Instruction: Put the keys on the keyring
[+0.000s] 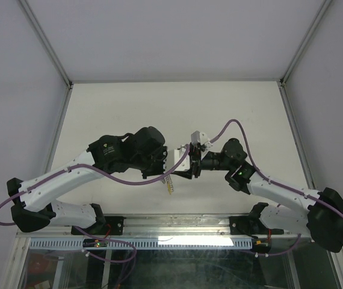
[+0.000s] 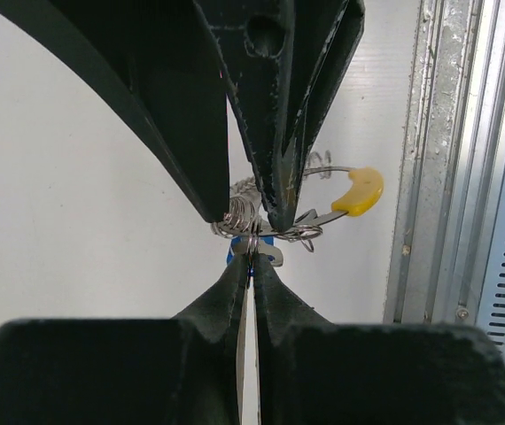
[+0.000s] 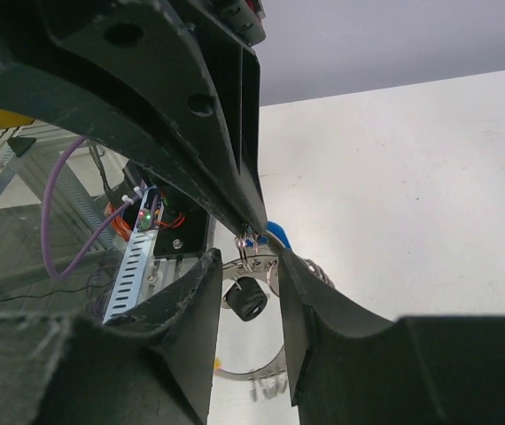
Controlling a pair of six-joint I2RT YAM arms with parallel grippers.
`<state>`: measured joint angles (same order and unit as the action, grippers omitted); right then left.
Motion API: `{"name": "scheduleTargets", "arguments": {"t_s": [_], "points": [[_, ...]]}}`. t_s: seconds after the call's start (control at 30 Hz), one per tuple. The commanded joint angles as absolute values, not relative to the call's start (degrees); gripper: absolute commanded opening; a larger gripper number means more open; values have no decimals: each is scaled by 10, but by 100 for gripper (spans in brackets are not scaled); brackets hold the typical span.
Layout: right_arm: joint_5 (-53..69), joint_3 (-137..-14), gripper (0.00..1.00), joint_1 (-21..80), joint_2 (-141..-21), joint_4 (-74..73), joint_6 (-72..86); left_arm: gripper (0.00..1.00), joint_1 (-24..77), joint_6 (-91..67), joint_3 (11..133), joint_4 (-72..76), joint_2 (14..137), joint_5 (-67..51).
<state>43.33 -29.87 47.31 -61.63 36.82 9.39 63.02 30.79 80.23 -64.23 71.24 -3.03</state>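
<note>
Where the two arms meet above the middle of the surface (image 1: 159, 108), the work hangs in the air, clear of it.

Left tool (image 2: 251, 261): fingers pressed together, pinching thin metal right where the blue-headed key (image 3: 277, 235) meets the keyring (image 1: 170, 183). Cannot tell whether key shank or ring wire sits in the pinch.

Right tool (image 3: 248, 266): fingers stand apart, tips either side of the ribbed coil, one tip touching or just beside the wire. Whether they bear on it, cannot tell.

The ring droops from the meeting point, with its yellow segment (image 2: 359, 190) out to one side, away from both tools.

Judgement: this is the threading step. The key is at the ring's wire, but it is not certain that it is on.

To do it well:
- Hold the left pinch firm and untwisted. The key is far smaller than the fingers and could slip out unnoticed.
- Steady the ring with the right tool close to the joint, not out at the yellow end, so the wire does not swing.
- Feed slowly along the curve of the wire, never across it.
- Trust the left wrist view, since from above the arms hide the joint.

Risk: a drop to the surface would mean re-picking a tiny flat key, which is awkward.
</note>
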Motion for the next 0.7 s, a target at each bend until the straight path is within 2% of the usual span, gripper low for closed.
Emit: {"name": "scheduleTargets", "arguments": {"t_s": [0.0, 0.47, 0.67], "points": [[437, -319, 34, 479, -625, 399, 96, 0, 636, 308, 824, -626, 704, -24], [446, -340, 34, 485, -650, 396, 82, 0, 638, 307, 824, -625, 708, -29], [451, -348, 30, 486, -657, 387, 75, 0, 639, 306, 823, -625, 709, -30]]}}
